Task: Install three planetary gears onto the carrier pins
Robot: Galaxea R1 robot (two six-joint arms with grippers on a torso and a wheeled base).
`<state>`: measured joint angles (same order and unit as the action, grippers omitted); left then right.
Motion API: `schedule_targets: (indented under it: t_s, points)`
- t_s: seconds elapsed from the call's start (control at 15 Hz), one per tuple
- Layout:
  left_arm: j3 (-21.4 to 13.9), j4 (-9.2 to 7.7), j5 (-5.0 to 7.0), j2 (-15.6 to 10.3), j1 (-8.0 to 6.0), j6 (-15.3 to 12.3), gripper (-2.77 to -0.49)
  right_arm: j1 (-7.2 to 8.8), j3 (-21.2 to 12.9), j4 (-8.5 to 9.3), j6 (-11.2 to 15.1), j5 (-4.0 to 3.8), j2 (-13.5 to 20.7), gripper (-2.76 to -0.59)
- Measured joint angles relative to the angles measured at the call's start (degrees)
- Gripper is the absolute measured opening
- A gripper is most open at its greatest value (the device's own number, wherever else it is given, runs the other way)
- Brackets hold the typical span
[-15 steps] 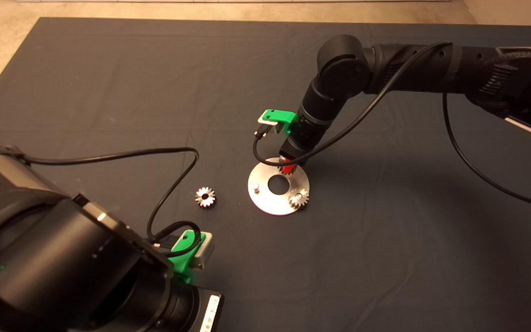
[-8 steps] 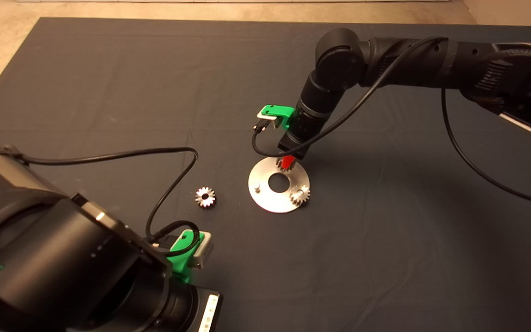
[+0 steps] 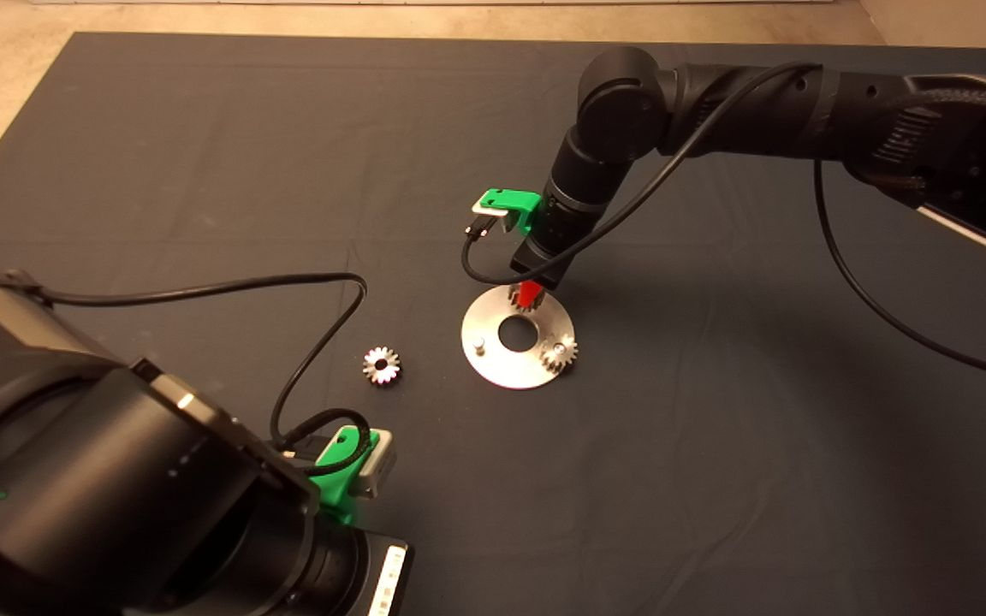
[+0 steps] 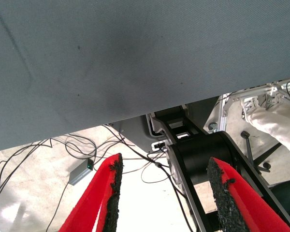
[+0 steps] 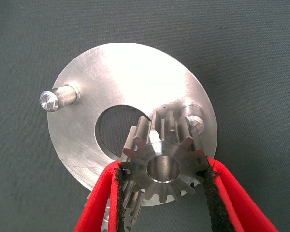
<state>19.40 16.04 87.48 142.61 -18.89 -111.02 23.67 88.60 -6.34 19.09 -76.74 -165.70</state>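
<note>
Right pincer [image 5: 162, 174] over far edge of disc [image 3: 493, 368], clamped on one planetary gear [image 5: 163, 166] by opposite tooth flanks; gear raised above disc, its bore just beside a bare carrier pin [image 5: 191, 115], not seated. Second gear [image 3: 559, 352] seated on pin at disc's right side. Third pin [image 3: 478, 345] bare, at disc's left. Third gear [image 3: 381, 365] flat on mat [image 3: 202, 171], near disc, to its left. Left pincer [image 4: 164, 193] parked at bench's lower left, fingers spread, gripping nothing.

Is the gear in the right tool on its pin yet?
No. The right tool grips the gear above the disc; its bare pin stands beside it.
</note>
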Motion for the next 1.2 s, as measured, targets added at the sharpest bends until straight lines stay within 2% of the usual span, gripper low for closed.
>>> schedule_targets:
  t_s: [0.13, 0.4, 0.67, 1.0, 1.2]
  points:
    - [0.0, 0.0, 0.01, -0.1, 0.01, 0.0, -2.08, 0.0, -0.6, -0.07, 0.0, 0.09, 0.2, -2.47]
    - [0.0, 0.0, 0.0, -0.1, 0.01, 0.0, -2.08, -0.02, -2.3, -0.22, 0.0, -0.38, 0.6, -2.47]
    - [0.0, 0.0, 0.0, -0.1, 0.01, 0.0, -2.08, 0.01, -2.4, -0.21, 0.0, -0.71, 0.7, -2.47]
    - [0.0, 0.0, 0.0, -0.1, 0.01, 0.0, -2.08, 0.11, -2.4, -0.21, 0.0, -0.73, 0.7, -2.46]
    - [0.0, 0.0, 0.0, -0.1, -0.02, 0.0, -2.08, 0.87, -2.4, -0.22, 0.0, -0.4, 0.7, -2.47]
